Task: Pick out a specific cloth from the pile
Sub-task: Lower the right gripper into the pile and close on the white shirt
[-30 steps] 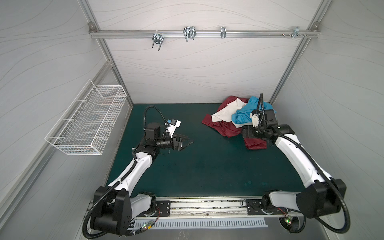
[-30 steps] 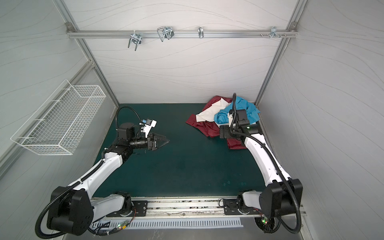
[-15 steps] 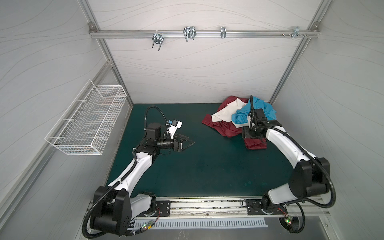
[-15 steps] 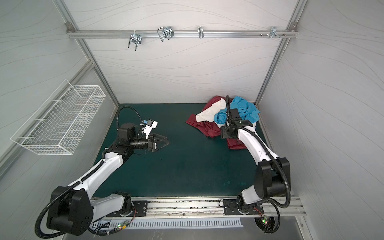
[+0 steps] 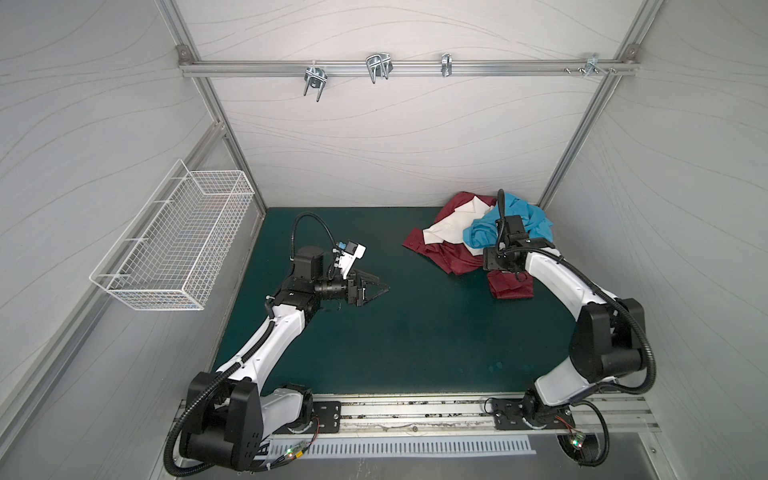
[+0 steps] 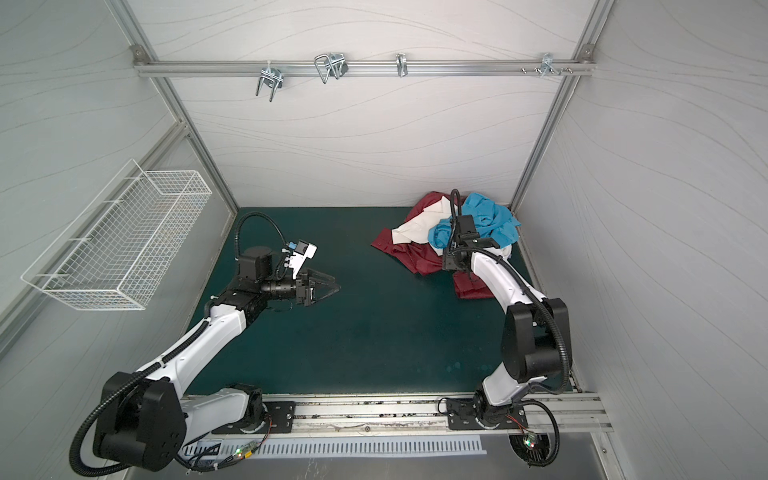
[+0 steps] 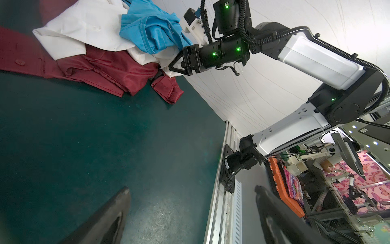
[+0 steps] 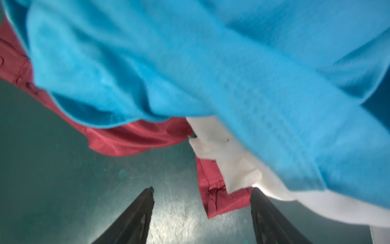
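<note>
The pile (image 5: 478,237) lies in the back right corner of the green mat. The off-white cloth (image 5: 446,230) (image 6: 415,230) (image 7: 88,27) shows between a maroon shirt (image 5: 453,259) and a bright blue garment (image 5: 534,216) draped over it. My right gripper (image 8: 202,190) (image 7: 163,71) is open and low at the pile's front edge. A maroon cuff (image 8: 217,194) lies between its fingers, and a corner of the off-white cloth (image 8: 238,175) lies by one finger. In both top views the wrist hides its jaws. My left gripper (image 5: 384,287) (image 7: 192,189) hovers open and empty over mid-mat.
A white wire basket (image 5: 174,241) hangs on the left wall. A metal rail with hooks (image 5: 378,68) runs across the back wall. The back wall (image 5: 623,249) stands close behind the pile. The arms' base rail (image 5: 415,415) borders the mat's front.
My right arm has folded in, bringing its gripper down and forward to the pile's front edge. The left arm has barely moved.
</note>
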{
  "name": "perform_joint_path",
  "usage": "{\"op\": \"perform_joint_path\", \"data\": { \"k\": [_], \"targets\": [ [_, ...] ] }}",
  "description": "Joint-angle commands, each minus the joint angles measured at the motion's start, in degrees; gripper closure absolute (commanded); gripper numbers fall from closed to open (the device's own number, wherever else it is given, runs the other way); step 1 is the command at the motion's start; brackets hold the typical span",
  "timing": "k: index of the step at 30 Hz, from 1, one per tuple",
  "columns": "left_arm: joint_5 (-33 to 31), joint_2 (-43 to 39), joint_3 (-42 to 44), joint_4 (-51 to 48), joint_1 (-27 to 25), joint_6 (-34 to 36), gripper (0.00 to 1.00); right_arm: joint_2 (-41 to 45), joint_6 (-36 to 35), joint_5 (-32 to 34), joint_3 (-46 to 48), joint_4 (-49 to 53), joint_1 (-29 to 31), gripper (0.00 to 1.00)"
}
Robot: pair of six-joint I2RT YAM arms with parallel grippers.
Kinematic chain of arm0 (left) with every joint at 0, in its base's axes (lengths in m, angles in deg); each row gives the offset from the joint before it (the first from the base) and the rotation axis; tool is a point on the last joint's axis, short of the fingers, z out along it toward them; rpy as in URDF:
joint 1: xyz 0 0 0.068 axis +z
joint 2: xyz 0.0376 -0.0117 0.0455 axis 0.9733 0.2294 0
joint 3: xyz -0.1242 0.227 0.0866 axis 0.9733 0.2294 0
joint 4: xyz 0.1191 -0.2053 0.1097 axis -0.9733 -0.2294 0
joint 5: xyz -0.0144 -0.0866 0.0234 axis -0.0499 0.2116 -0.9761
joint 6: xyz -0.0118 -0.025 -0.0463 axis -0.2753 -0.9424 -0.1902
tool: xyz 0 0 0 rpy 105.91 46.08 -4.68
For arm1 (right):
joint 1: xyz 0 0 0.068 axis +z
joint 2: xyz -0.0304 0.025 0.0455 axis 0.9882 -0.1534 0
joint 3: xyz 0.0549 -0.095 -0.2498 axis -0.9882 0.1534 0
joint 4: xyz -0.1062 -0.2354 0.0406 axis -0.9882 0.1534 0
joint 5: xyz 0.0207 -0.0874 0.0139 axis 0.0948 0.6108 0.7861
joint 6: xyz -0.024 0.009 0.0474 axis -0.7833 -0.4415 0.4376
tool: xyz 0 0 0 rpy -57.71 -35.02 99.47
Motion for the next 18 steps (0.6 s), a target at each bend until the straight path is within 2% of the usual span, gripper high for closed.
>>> {"op": "perform_joint_path", "data": {
  "k": [1,18],
  "targets": [
    [1.47,0.37,-2.23,0.41,-0.3,1.53,0.06,-1.01,2.2,1.8,-1.29,-3.98,-0.35,0.26],
    [2.44,0.92,-2.68,-0.47,-0.41,2.74,0.06,-3.93,6.21,7.74,2.96,-11.97,-0.34,0.35]
  ]
}}
